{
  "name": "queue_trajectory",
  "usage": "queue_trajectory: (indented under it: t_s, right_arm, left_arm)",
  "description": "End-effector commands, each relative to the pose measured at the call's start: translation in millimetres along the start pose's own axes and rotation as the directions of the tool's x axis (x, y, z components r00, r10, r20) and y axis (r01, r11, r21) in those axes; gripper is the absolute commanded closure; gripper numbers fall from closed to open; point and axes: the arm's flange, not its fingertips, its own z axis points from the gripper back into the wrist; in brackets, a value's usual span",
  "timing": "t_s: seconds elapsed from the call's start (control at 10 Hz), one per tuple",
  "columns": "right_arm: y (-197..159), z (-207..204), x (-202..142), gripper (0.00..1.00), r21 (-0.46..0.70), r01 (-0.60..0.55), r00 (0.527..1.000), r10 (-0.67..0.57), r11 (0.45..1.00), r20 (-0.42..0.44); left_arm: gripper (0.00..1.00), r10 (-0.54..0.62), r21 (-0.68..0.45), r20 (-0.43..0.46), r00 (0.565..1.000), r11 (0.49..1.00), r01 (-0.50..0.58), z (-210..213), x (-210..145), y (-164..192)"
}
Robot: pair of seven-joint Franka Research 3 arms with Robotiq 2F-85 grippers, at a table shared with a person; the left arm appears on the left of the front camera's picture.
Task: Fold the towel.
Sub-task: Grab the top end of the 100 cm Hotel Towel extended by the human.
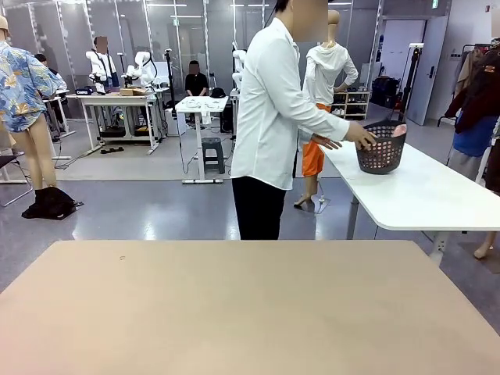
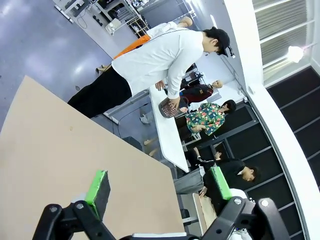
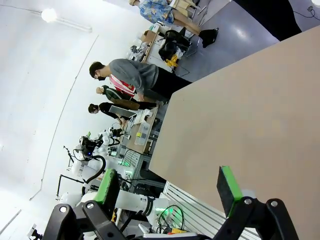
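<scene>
Two claws stand wide and hold nothing: our left gripper (image 2: 159, 185) and our right gripper (image 3: 169, 187) each hang over the tan worktop (image 1: 234, 305), green pads far apart. We see only a pink bit of the towel (image 1: 399, 130), at the rim of the dark basket (image 1: 381, 152). The basket stands near the far left corner of the white side table (image 1: 426, 199), out beyond the worktop's far right corner. The person (image 1: 269, 117) stands past the worktop's far edge, turned toward that table, with a hand (image 1: 361, 137) on the basket's rim.

We judge that the fold has not begun, so the risks lie in how the towel arrives. If it lands in a heap, we may find no clean corner to pinch and may catch two layers at once. If it is laid close to the far edge, part of it may hang over and drag the rest off. If we reach in while the person's hands are over the worktop, we could strike them. The terry looks thick and limp, so a shallow pinch may slip.
</scene>
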Motion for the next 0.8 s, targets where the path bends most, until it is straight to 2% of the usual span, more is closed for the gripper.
queue_trajectory:
  t_s: [0.0, 0.7]
  right_arm:
    - [-0.2, 1.0, 1.4, 0.00, 0.012, -0.020, 1.000, 0.020, 1.000, 0.008]
    - [-0.2, 1.0, 1.4, 0.00, 0.012, -0.020, 1.000, 0.020, 1.000, 0.008]
  left_arm:
    - [0.00, -0.022, -0.017, 0.002, 1.000, 1.000, 0.022, -2.4, 2.9, -0.4]
    - [0.00, -0.022, -0.017, 0.002, 1.000, 1.000, 0.022, -2.4, 2.9, -0.4]
